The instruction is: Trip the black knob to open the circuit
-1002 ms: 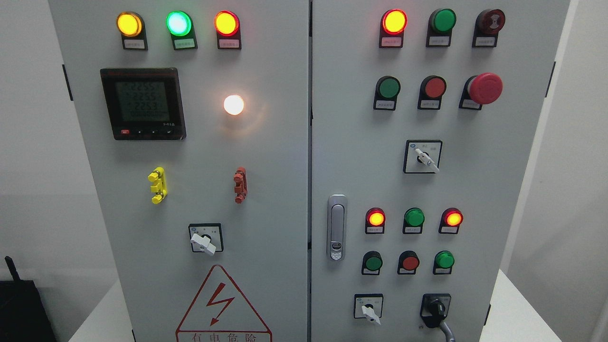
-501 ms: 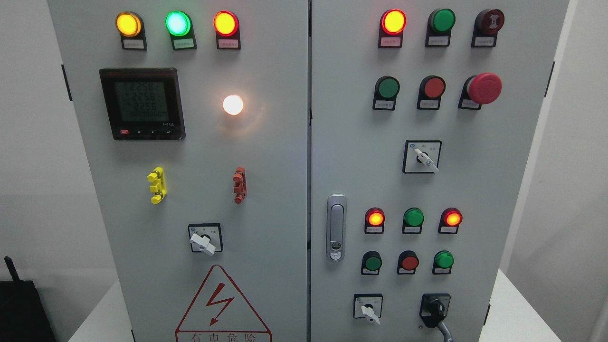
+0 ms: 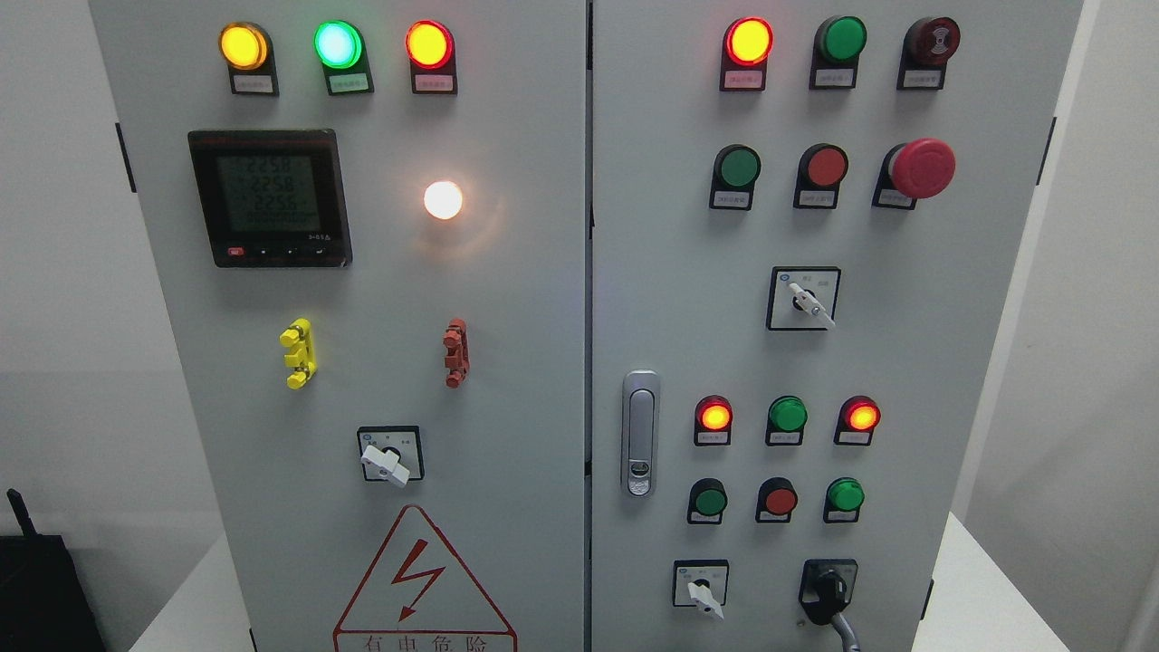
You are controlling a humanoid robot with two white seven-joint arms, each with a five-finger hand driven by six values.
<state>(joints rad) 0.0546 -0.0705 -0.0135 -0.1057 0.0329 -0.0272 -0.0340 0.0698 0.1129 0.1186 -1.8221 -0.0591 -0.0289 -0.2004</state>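
Looking at my head cam feed, I've got the grey cabinet (image 3: 507, 299) filling most of the frame, two doors side by side, and neither robot hand is in view, so I can't tell whether they're released or clenched. The black knob (image 3: 828, 589) sits at the lower right of the right door, near the bottom edge, with a grey lever sticking down and right out of it. Just left of it is a white selector (image 3: 702, 593), also angled down-right. Above those are two rows of three small round buttons, and the top row's outer two glow red-orange. Higher up on that door there's another white switch (image 3: 809, 303) and a big red mushroom button (image 3: 922, 168) at the upper right. A silver latch (image 3: 640, 433) sits by the door seam. On the left door, a meter (image 3: 269, 197) shows lit digits at the upper left, a white lamp (image 3: 444, 200) glows beside it, and a red lightning triangle (image 3: 424, 584) is cut off by the bottom edge.
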